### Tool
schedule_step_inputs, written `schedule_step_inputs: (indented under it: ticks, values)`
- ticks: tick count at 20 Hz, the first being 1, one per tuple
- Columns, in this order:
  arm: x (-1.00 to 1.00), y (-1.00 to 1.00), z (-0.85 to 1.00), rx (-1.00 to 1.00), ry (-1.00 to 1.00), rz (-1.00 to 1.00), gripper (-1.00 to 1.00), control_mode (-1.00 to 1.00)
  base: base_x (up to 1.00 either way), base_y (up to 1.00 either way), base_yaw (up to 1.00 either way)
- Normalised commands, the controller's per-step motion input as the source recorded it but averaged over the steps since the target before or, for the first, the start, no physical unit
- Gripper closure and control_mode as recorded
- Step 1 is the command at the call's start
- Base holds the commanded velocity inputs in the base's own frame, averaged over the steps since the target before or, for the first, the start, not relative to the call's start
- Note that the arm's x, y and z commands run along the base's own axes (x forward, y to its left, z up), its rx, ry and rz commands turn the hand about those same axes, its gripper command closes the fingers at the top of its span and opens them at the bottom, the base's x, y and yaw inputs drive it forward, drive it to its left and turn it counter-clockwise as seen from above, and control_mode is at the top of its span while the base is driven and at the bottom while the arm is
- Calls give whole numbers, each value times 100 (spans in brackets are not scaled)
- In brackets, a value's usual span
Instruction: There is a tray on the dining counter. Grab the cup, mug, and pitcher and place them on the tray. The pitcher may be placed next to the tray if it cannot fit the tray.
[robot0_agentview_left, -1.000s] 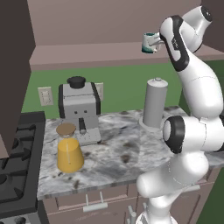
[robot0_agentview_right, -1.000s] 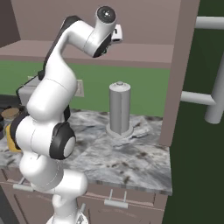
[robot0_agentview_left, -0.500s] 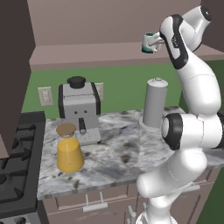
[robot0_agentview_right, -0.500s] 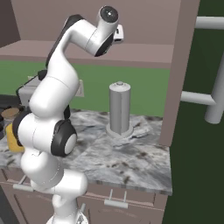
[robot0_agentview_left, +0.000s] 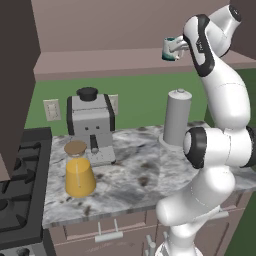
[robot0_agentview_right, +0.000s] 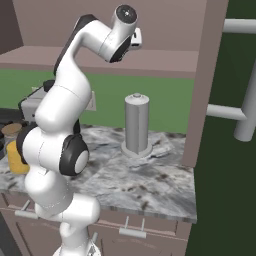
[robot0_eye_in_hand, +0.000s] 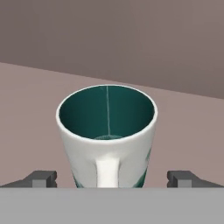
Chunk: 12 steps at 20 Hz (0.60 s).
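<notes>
Rising from the lower right of the left base view, the white arm bends up to the shelf at the top of the frame. Nearest, at lower left, the pitcher (robot0_agentview_left: 79, 172) stands upright on the marbled worktop (robot0_agentview_left: 135, 182), its orange-yellow contents under a brownish neck; just behind it sits a grey coffee machine (robot0_agentview_left: 90, 126), and a grey upright cylinder (robot0_agentview_left: 177, 117) stands near the frame's middle right. Farther back and higher, at upper right, the mug (robot0_agentview_left: 169, 49) stands upright on the brown shelf (robot0_agentview_left: 100, 62) with the gripper (robot0_agentview_left: 177, 48) reaching it from the right. In the hand view the mug (robot0_eye_in_hand: 107, 136) fills the centre, teal inside, handle toward the camera, while the fingertips (robot0_eye_in_hand: 40, 178) stand spread wide on either side, apart from its walls.
</notes>
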Motion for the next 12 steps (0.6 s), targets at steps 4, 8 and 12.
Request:
schedule_step_inputs:
  ticks: [4, 8, 12]
  values:
    - [0, 0, 0, 0, 0, 0, -100, -100, 0, 0, 0]
    - [0, 0, 0, 0, 0, 0, -100, -100, 0, 0, 0]
    - [0, 0, 0, 0, 0, 0, -100, -100, 0, 0, 0]
